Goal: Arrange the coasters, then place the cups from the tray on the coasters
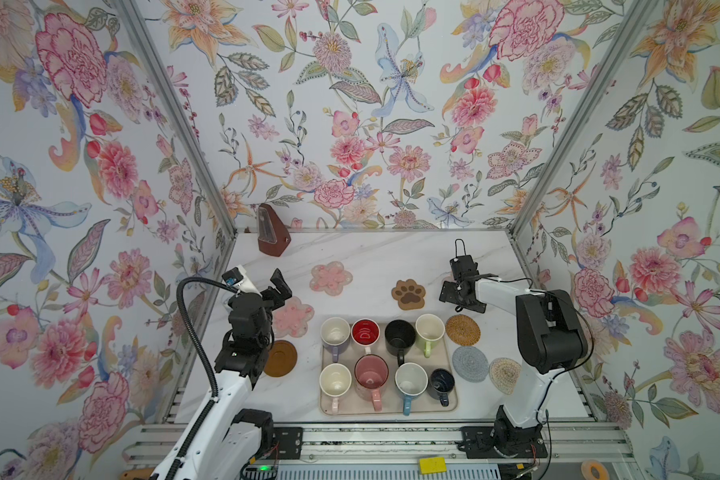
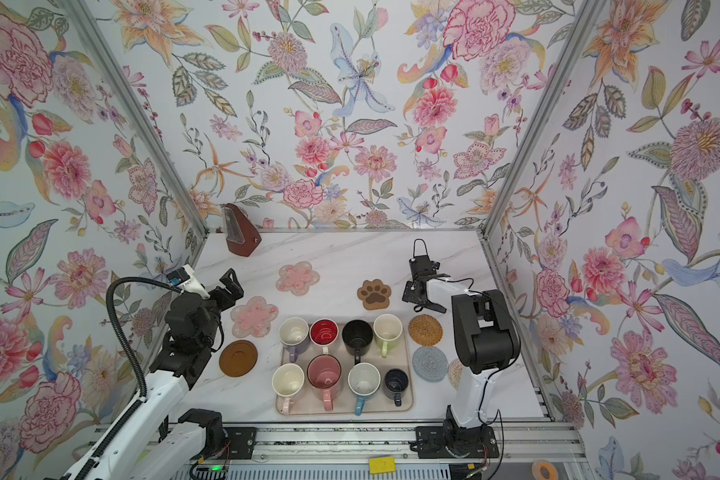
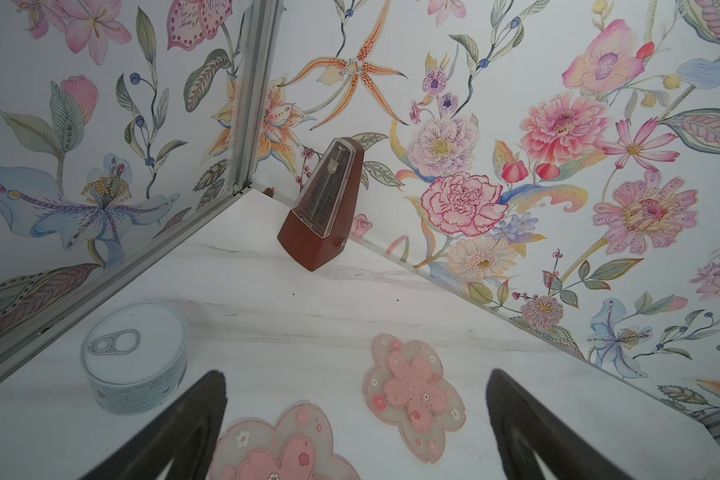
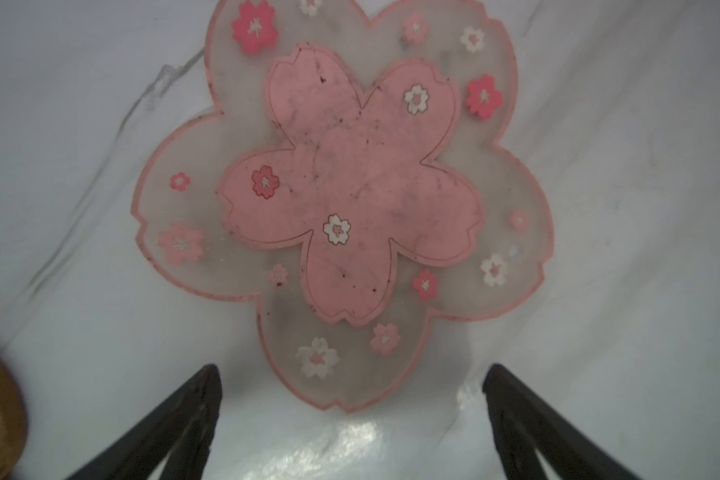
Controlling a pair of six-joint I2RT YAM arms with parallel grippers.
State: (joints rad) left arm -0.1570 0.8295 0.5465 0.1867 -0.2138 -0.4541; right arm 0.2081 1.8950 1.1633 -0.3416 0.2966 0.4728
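Note:
In both top views the beige tray [image 1: 451,409] holds several cups, among them lavender [image 1: 335,332], red-inside [image 1: 365,331], black [image 1: 400,334] and small navy [image 1: 441,381]. Coasters lie around it: two pink flowers [image 1: 331,277] [image 1: 294,318], a paw print [image 1: 409,293], a brown disc [image 1: 280,358], rattan [image 1: 462,329], grey [image 1: 470,363] and cream [image 1: 504,375]. My left gripper [image 1: 279,289] [image 3: 356,374] hangs open and empty above the nearer flower [image 3: 283,449]. My right gripper [image 1: 462,297] [image 4: 352,368] points down, open, over a third pink flower coaster [image 4: 341,199].
A brown metronome [image 1: 272,230] stands in the far left corner. A pale-blue lidded can [image 3: 136,357] sits by the left wall in the left wrist view. Flowered walls close in three sides of the white marble table [image 1: 371,253].

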